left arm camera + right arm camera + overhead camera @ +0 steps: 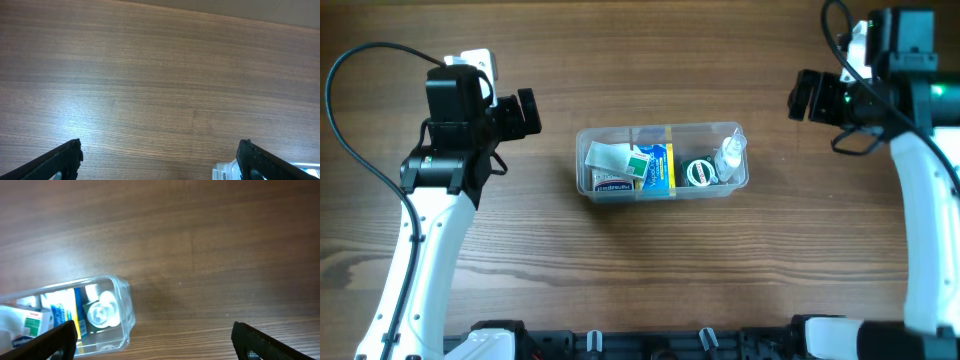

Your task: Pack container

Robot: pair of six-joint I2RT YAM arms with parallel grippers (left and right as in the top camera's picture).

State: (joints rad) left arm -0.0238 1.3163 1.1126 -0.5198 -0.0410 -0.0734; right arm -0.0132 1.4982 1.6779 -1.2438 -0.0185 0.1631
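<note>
The container (620, 131) lies near the middle of the table (640, 270), long side running across the overhead view, between the two arms and well apart from both. The left gripper (525, 112) hangs off its left end and a little further back; the right gripper (805, 97) hangs off its right end, also further back. Neither touches it. Both stand wide, with nothing between the jaws. In the left wrist view the left gripper (160, 165) has only bare wood between its fingers (65, 157). In the right wrist view the right gripper (152, 335) also spans bare wood, and the container (127, 310) shows at the lower left, its rounded end just beside the left fingertip (67, 332) in the frame. Inside lie a blue and yellow box (660, 168), a green and white box (638, 163), a round roll (700, 172) and, at the right end, a small clear bottle (728, 152).
</note>
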